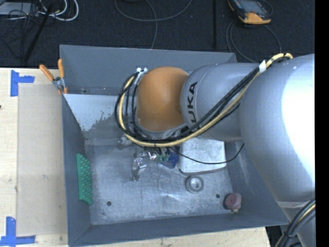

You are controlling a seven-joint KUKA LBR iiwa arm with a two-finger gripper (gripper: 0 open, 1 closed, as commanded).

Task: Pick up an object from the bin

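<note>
The gripper hangs low over the grey metal bin's mid-floor, a small blue object just beside it; whether it is open cannot be told.

1. The black letters "UKA" stand on the arm, on its grey link just beside the orange cover.
2. The letters are turned on their side and run along the link's edge, one above the other.
3. At their lower end they meet the cables that cross the link; what letter stands there cannot be told.
4. Seen from the middle of the bin, the lettering lies at about 1 o'clock; from the white card it lies at about 11 o'clock.
5. Any print on the card is too faint to read.
</note>
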